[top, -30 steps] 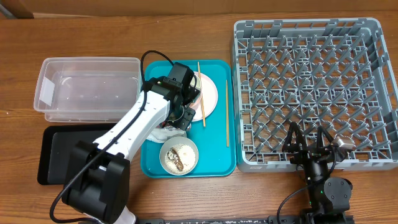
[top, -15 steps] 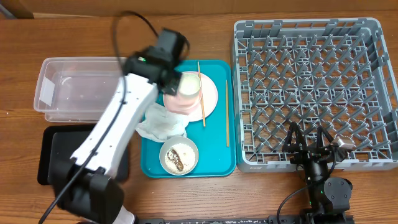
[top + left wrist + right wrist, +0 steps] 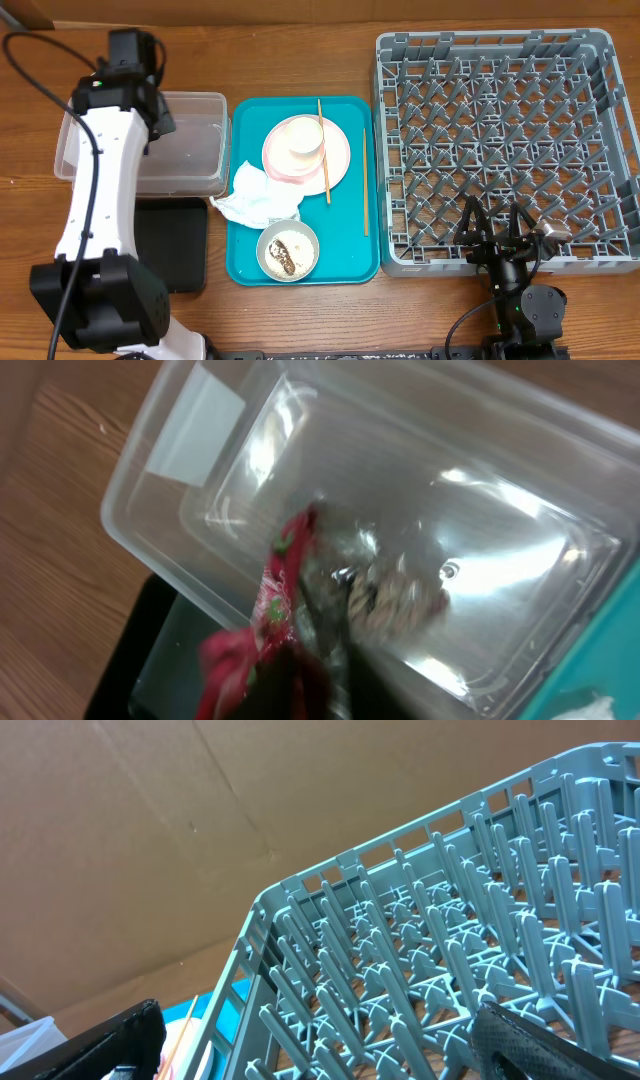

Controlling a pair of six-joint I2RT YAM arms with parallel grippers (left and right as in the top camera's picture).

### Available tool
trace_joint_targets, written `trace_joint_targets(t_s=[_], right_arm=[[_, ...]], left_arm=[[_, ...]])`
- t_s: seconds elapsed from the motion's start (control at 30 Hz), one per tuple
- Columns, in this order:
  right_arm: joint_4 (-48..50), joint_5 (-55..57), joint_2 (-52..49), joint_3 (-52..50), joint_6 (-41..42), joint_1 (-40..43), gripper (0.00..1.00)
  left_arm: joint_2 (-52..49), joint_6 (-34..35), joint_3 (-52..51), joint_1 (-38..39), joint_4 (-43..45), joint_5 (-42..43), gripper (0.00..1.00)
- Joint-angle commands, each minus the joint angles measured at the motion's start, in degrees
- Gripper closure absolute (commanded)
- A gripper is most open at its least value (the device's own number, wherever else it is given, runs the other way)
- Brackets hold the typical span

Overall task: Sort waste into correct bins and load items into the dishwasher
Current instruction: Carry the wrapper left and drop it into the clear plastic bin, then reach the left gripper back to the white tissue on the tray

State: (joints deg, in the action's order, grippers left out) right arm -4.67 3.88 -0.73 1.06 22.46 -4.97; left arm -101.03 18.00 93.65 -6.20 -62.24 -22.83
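My left gripper (image 3: 158, 118) hangs over the clear tub (image 3: 195, 110). In the left wrist view it (image 3: 310, 665) is letting go of a crumpled red and foil wrapper (image 3: 262, 615), blurred, above the tub (image 3: 420, 480). The black tray (image 3: 175, 245) lies in front of the tub. On the teal tray (image 3: 345, 250) are a pink plate (image 3: 338, 158) with a pale cup (image 3: 303, 137), two chopsticks (image 3: 324, 160), white crumpled paper (image 3: 255, 200) and a bowl (image 3: 288, 250) holding rice and a brown chunk. My right gripper (image 3: 497, 235) is open and empty at the front edge of the grey dish rack (image 3: 500, 130).
The right wrist view shows the dish rack's pegs (image 3: 430, 950) close ahead, with a cardboard wall (image 3: 200, 820) behind. The teal tray sits between the tub and the rack. A black cable (image 3: 40, 60) loops from the left arm.
My left arm has swung left from the teal tray to above the clear tub, carrying the wrapper. The plate, cup and white paper are now uncovered. The right arm has not moved.
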Motion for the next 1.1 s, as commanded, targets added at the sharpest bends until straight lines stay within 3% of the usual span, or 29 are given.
trace_joint_targets(t_s=[0.0, 0.1, 0.27, 0.5, 0.87, 1.07], right_arm=[[0.3, 0.6, 0.5, -0.6, 0.0, -0.2, 0.00], [0.3, 0.5, 0.5, -0.6, 0.0, -0.2, 0.00], [0.3, 0.5, 0.5, -0.6, 0.0, -0.2, 0.00], [0.3, 0.5, 0.5, -0.6, 0.0, -0.2, 0.00], [0.3, 0.5, 0.5, -0.6, 0.0, -0.2, 0.00], [0.3, 0.6, 0.5, -0.6, 0.0, -0.2, 0.00]], left_arm=[[-1.3, 1.7, -0.4, -2.6, 0.0, 4.5, 0.31], [-1.2, 1.7, -0.3, -3.5, -0.1, 4.7, 0.28], [-0.9, 1.7, -0.3, -3.1, -2.9, 10.6, 0.32], [-0.4, 1.5, -0.3, 0.8, -9.2, 12.3, 0.40], [-0.4, -0.8, -1.2, 18.0, -14.4, 15.8, 0.37], [-0.5, 3.9, -9.9, 26.1, -12.0, 15.8, 0.30]])
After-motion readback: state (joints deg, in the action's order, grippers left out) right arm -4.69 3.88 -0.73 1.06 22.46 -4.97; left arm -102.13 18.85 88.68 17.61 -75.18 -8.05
